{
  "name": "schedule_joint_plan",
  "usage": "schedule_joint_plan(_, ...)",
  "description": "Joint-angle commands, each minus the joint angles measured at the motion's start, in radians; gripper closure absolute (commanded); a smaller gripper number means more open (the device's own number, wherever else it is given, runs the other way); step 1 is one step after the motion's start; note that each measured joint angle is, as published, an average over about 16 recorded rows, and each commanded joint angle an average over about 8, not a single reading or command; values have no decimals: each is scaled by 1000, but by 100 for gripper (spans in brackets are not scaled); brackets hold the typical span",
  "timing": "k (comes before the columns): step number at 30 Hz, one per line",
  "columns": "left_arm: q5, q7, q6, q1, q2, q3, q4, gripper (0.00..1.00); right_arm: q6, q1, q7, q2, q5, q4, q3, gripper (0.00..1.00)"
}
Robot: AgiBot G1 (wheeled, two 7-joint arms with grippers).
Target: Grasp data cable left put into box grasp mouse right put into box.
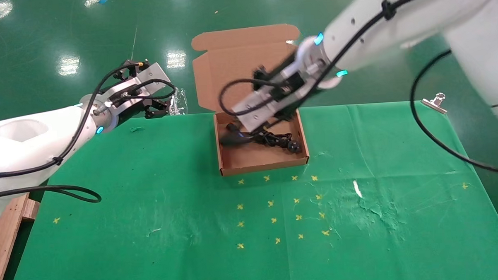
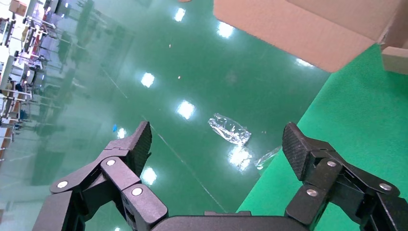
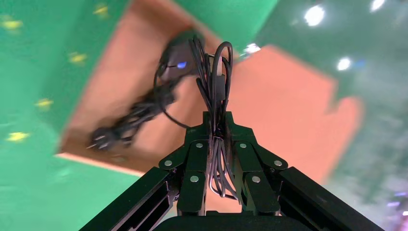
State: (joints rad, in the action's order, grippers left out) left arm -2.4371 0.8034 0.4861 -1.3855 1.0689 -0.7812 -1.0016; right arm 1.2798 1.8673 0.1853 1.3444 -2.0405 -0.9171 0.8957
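**Mouse hanging by its cord over the box**

The right hand (image 3: 217,137) was clenched on the thin cord of the mouse (image 3: 179,57), which hung over the box (image 1: 261,163) on the green surface (image 1: 152,226). The data cable (image 1: 279,140) lay inside the box. The left hand (image 2: 216,144) hovered released past the surface's far edge.

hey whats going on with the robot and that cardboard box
The right hand is over the open box, shut on the thin cord of the mouse, which hangs from it down inside the box. The data cable already lies in the box, its plug toward the near right corner. The left hand is open and empty, held off the table's far left edge, away from the box.
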Motion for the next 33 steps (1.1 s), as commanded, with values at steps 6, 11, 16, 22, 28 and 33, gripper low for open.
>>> schedule_joint_plan(6,-14,10,4,3,-1,5,-7,0,-45,-16,-6,3,2,95,31,44)
schedule_joint_plan(11,-18,13,5,3,-3,7,-7,0,-68,-25,-8,5,13,117,33,0)
schedule_joint_plan(16,-18,12,5,4,-2,7,-7,0,-64,-25,-8,3,11,110,32,0)
schedule_joint_plan(22,-16,12,5,4,-1,6,-7,0,-55,-22,-8,2,7,102,31,0)
schedule_joint_plan(28,-15,11,5,4,-1,6,-7,0,-46,-35,-15,-13,31,88,18,0)
schedule_joint_plan(33,-15,11,5,4,-1,6,-7,0,-29,-87,-40,-62,118,58,-25,0)
